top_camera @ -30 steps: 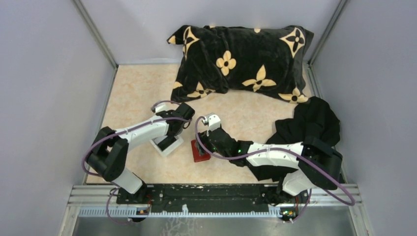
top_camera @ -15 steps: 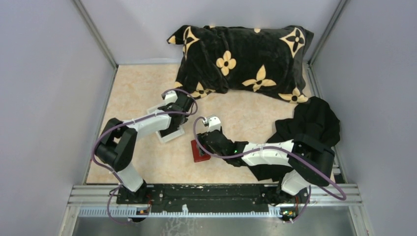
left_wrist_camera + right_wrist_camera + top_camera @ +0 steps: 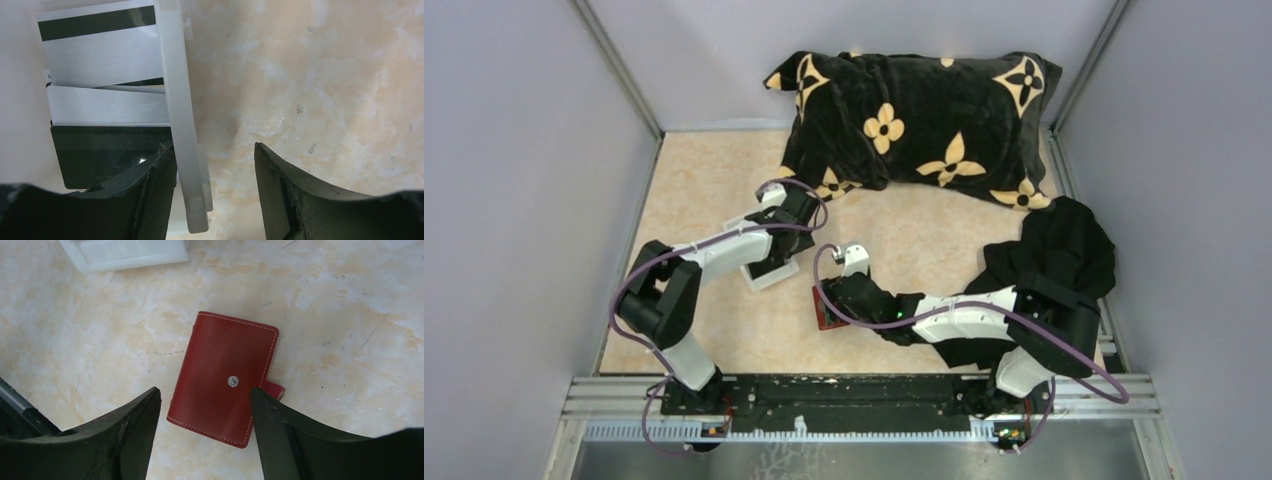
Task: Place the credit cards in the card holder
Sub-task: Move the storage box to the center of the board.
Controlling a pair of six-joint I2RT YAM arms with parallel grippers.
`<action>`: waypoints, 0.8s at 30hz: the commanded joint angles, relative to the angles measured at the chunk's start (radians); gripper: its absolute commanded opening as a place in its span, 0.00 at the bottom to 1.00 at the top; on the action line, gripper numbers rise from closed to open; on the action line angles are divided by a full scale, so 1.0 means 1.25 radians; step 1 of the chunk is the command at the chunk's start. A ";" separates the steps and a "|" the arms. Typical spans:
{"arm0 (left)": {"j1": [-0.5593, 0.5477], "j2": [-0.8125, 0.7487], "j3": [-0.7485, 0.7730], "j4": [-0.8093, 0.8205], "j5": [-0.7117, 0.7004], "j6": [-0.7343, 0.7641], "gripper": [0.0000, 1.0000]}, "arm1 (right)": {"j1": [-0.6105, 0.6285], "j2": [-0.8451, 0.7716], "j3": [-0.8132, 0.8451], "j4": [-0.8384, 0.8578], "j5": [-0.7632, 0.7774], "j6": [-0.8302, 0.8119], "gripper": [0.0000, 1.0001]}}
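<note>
Wide left gripper [image 3: 213, 162] astride white tray [image 3: 176, 100] wall, wide right gripper [image 3: 205, 399] over closed card holder [image 3: 225, 371]

Overhead camera looks down on the whole beige marbled tabletop [image 3: 704, 180]. Wrist cameras face it closely; both show the white rectangular plastic tray [image 3: 125, 252].

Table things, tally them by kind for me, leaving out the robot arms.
Pillow: 1
Black cloth: 1
White tray: 1
Red card holder: 1
Credit cards: at least 4 visible
Total: at least 8
</note>
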 commanded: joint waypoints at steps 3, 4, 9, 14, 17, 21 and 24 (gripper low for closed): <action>0.001 -0.044 0.043 -0.050 -0.010 -0.029 0.64 | 0.020 -0.018 0.001 0.022 0.003 0.018 0.66; 0.001 -0.050 0.043 -0.055 -0.016 -0.029 0.65 | 0.021 -0.018 0.002 0.020 0.004 0.021 0.66; 0.001 -0.076 0.035 -0.068 -0.040 -0.021 0.68 | 0.020 -0.015 -0.002 0.009 0.003 0.035 0.66; 0.001 -0.095 0.021 -0.049 0.031 0.040 0.70 | 0.020 -0.012 -0.017 0.007 0.003 0.045 0.66; 0.001 -0.112 0.001 -0.040 0.093 0.052 0.69 | 0.020 -0.012 -0.024 0.003 0.009 0.049 0.66; 0.000 -0.164 -0.049 -0.015 0.154 0.051 0.69 | 0.020 -0.008 -0.032 0.010 0.011 0.051 0.66; -0.005 -0.193 -0.068 -0.014 0.182 0.046 0.68 | 0.020 -0.002 -0.037 0.022 0.006 0.051 0.66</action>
